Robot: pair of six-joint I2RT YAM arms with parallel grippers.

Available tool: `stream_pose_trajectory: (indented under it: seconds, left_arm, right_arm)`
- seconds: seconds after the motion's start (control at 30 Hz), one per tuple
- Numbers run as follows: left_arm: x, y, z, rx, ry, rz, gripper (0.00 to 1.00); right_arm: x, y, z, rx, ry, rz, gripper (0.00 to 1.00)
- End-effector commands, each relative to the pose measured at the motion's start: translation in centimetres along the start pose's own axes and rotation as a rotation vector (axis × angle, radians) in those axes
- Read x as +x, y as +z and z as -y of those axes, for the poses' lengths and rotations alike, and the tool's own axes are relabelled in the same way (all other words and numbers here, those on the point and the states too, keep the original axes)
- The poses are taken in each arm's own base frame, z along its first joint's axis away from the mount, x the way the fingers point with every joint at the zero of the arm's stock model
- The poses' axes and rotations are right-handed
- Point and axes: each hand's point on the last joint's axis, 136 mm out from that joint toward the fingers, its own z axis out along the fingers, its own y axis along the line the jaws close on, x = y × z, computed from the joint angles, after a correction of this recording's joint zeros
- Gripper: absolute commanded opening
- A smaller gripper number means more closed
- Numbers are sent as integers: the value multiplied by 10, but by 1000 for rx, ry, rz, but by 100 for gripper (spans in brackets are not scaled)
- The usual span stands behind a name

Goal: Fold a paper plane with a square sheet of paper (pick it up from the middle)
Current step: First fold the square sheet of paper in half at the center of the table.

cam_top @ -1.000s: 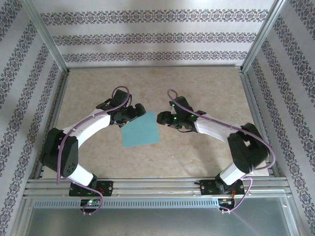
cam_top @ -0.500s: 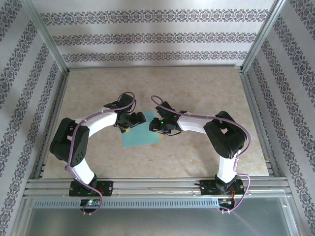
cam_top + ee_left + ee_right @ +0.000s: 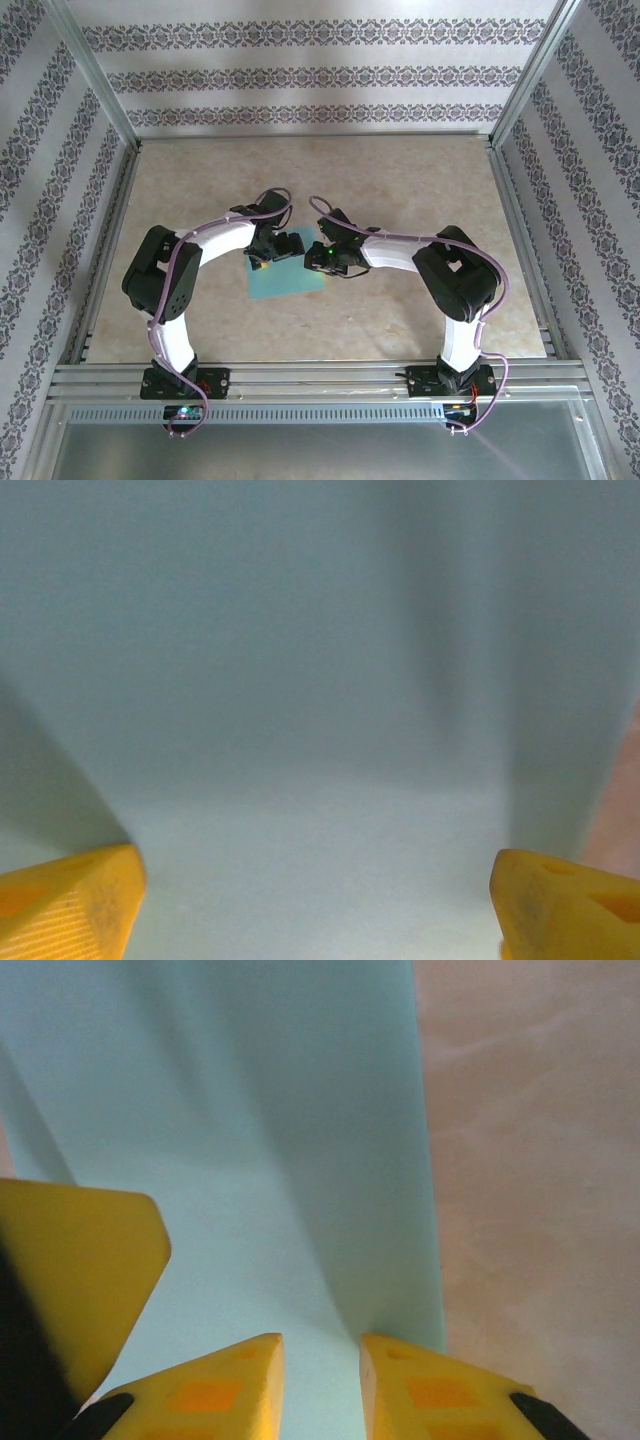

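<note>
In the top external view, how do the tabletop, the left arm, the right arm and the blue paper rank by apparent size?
1. tabletop
2. left arm and right arm: they look alike, so I do not rank them
3. blue paper, partly hidden under the arms

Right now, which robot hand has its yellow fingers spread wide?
The left gripper: its fingers stand far apart over the blue paper; the right gripper's almost meet.

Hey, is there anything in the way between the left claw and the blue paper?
Nothing visible does. The left claw is open just above the blue paper, its yellow fingers spread with bare sheet between them. The right claw is off to the side, over the sheet's edge.
</note>
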Motion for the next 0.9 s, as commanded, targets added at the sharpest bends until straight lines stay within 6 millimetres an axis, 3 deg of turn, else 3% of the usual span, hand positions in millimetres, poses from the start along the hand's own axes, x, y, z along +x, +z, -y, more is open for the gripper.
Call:
stream_pose_trajectory:
  seconds: [0.0, 0.1, 0.2, 0.57, 0.73, 0.87]
  left_arm:
    - [12, 9, -10, -76, 45, -46, 90]
    - [17, 16, -17, -112, 55, -62, 91]
    - [20, 20, -21, -149, 76, -72, 92]
    - [35, 39, -35, -329, 136, -120, 95]
    - [39, 47, -40, -357, 114, -134, 95]
    - [41, 51, -43, -374, 105, -140, 93]
  right_arm:
    - [-10, -20, -14, -82, -11, 50, 29]
    - [-19, -38, -18, -111, -25, 112, 32]
    - [-31, -60, -9, -95, -25, 194, 37]
    - [-60, -133, 65, 108, 15, 434, 71]
    - [-64, -150, 88, 151, 30, 480, 89]
    - [-65, -154, 95, 157, 43, 490, 91]
